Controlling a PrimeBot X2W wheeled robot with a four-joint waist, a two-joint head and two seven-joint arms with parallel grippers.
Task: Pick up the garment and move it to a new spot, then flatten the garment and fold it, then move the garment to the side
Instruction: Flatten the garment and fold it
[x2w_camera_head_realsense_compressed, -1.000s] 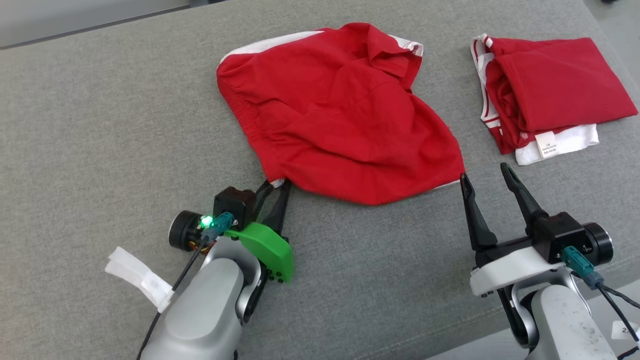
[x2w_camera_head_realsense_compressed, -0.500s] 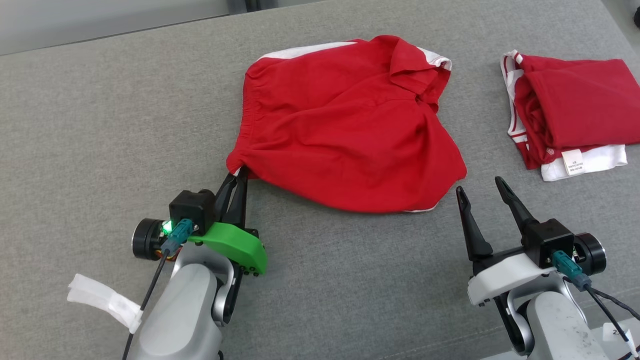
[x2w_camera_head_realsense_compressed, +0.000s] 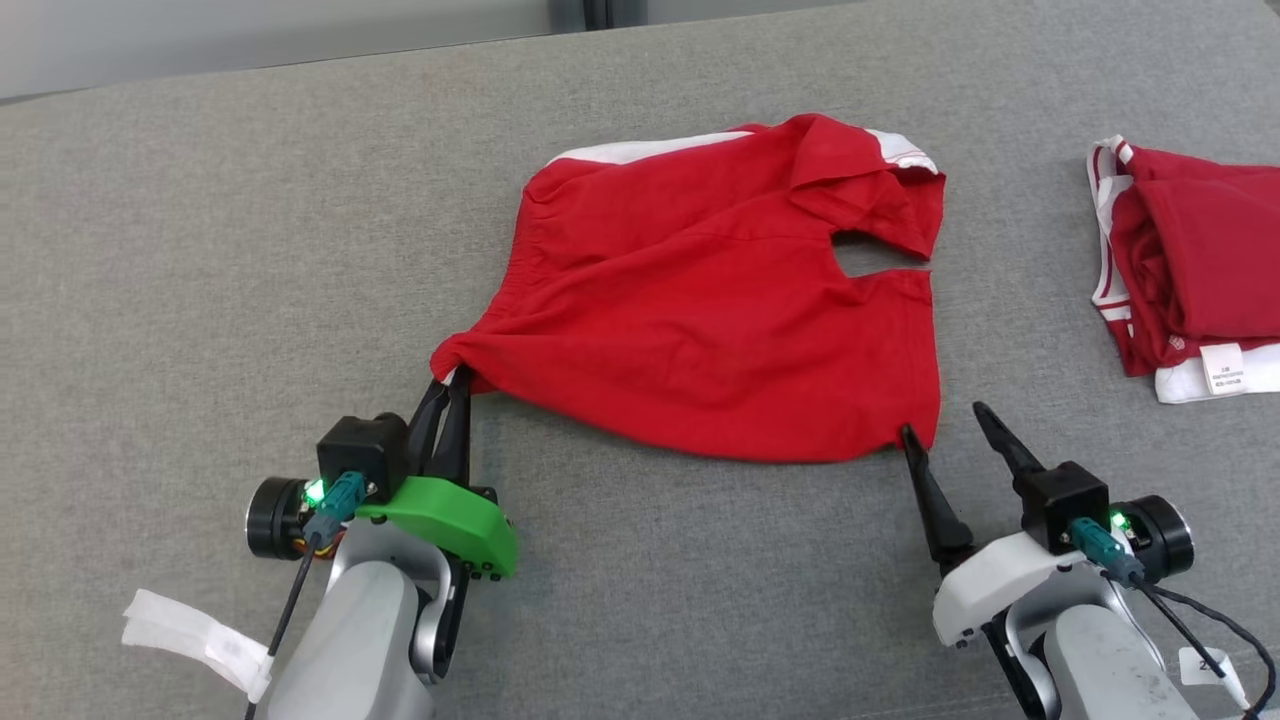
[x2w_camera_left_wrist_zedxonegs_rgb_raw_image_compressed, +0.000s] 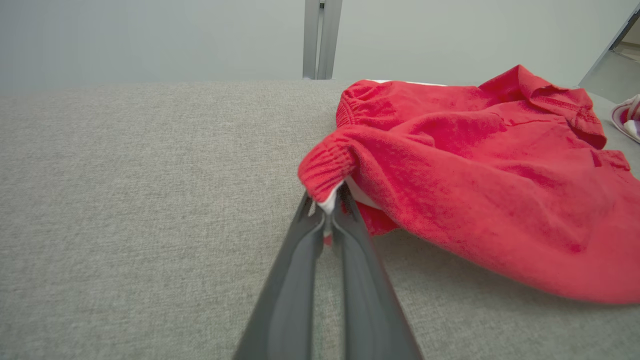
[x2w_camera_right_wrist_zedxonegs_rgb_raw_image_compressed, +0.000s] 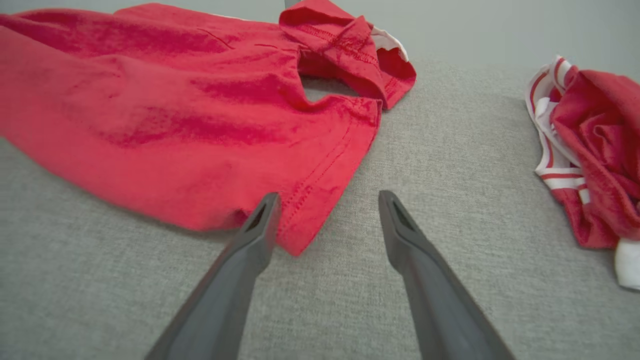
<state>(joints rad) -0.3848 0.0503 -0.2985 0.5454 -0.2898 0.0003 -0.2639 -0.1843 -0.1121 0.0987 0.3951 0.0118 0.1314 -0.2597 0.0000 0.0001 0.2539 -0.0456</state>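
Moved: garment (x2w_camera_head_realsense_compressed: 720, 320) lies flatter than a second ago, near-left corner drawn out | left gripper (x2w_camera_head_realsense_compressed: 450, 385) clamped tight on that waistband corner | right gripper (x2w_camera_head_realsense_compressed: 942, 420) spread wide, holding nothing, at near-right hem corner | garment mid grey surface (x2w_camera_head_realsense_compressed: 250, 250) | progress: flattening likely under way; fold and move aside remain

The right tool (x2w_camera_right_wrist_zedxonegs_rgb_raw_image_compressed: 328, 200) stands wide open above the grey worktop (x2w_camera_right_wrist_zedxonegs_rgb_raw_image_compressed: 450, 150). A red garment (x2w_camera_right_wrist_zedxonegs_rgb_raw_image_compressed: 200, 125) spreads ahead and to its left, the near hem corner just inside the left finger. A bunched red-and-white garment (x2w_camera_right_wrist_zedxonegs_rgb_raw_image_compressed: 595, 150) lies well off to the right.
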